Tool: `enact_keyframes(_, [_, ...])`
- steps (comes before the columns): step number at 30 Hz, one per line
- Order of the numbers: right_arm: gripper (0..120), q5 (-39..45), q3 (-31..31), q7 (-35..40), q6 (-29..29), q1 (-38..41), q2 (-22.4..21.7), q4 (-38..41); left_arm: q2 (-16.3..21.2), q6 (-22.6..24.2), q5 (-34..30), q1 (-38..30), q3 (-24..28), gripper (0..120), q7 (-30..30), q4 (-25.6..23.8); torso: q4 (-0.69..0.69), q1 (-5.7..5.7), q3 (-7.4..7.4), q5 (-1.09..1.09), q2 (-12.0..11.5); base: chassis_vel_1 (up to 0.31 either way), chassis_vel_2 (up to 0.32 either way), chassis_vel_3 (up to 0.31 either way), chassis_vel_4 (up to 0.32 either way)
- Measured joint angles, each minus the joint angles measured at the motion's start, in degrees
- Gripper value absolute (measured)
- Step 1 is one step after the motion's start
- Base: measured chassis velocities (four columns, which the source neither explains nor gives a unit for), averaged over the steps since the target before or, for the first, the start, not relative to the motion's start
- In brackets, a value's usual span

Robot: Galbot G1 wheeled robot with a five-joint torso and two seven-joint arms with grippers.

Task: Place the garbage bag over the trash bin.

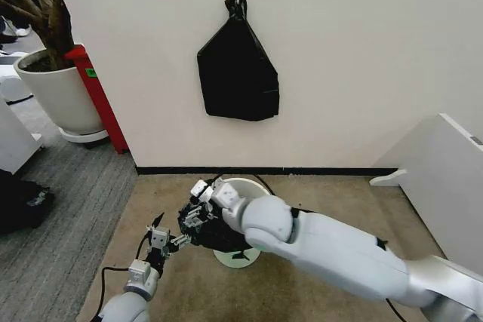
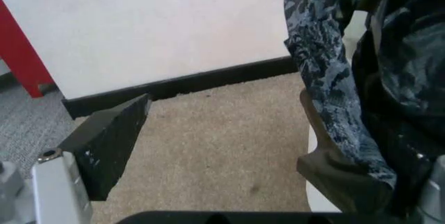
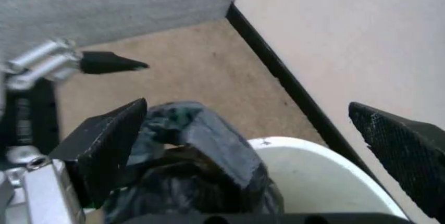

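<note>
The trash bin point(image 1: 240, 186) is cream-white, and the garbage bag point(image 1: 215, 233) draped on its near side is glossy black, its crinkles showing as mottled grey-blue flecks in the left wrist view. Around the bin the carpet point(image 1: 317, 201) is tan, turning to grey striped flooring point(image 1: 60, 209) toward the red post point(image 1: 98, 96). Above the bin a flat black bag bundle point(image 1: 238, 73) hangs on the off-white wall point(image 1: 362, 50), which ends in a black baseboard point(image 1: 302, 171).

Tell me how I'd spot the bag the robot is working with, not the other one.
Start at the beige carpet below the white wall. There the trash bin stands, with the garbage bag crumpled loosely over its near side. The black bag bundle instead hangs knotted on the wall.
</note>
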Motion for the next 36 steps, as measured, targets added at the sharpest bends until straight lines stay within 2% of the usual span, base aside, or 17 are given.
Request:
enact_keyframes(9, [100, -3.4, 1.0, -0.4, 0.4, -1.6, 2.0, -5.9, -0.4, 0.0, 0.0, -0.5, 0.4, 100, 0.1, 0.1, -0.01, 0.0, 0.0, 0.01, 0.0, 0.0, 0.0, 0.0, 0.0])
enact_keyframes(25, [100, -1.7, 2.7, 4.9, 1.7, -2.5, 6.5, -11.1, -1.9, -0.8, 2.3, 0.8, 0.8, 100, 0.8, -0.6, 0.01, 0.0, 0.0, 0.0, 0.0, 0.0, 0.0, 0.0, 0.0])
enact_keyframes(28, [100, -1.2, 2.8, 5.6, 1.7, -2.9, 6.3, -10.5, -2.0, -0.8, 2.4, 1.2, 0.8, 100, 0.8, -1.3, 0.01, 0.0, 0.0, 0.0, 0.0, 0.0, 0.0, 0.0, 0.0])
enact_keyframes(31, [100, 2.9, 2.4, 10.2, 1.9, -5.0, 3.6, -5.8, -2.1, -0.7, 1.8, 1.3, 0.1, 100, 0.2, -2.7, 0.0, 0.0, -0.01, 0.01, 0.0, 0.0, 0.0, 0.0, 0.0])
enact_keyframes(36, [100, 5.9, 2.9, 12.8, 2.5, -6.3, 2.5, -3.1, -1.7, -0.6, 1.2, 1.3, -0.1, 100, -0.2, -3.4, -0.01, 0.0, -0.01, 0.01, 0.0, 0.0, 0.0, 0.0, 0.0])
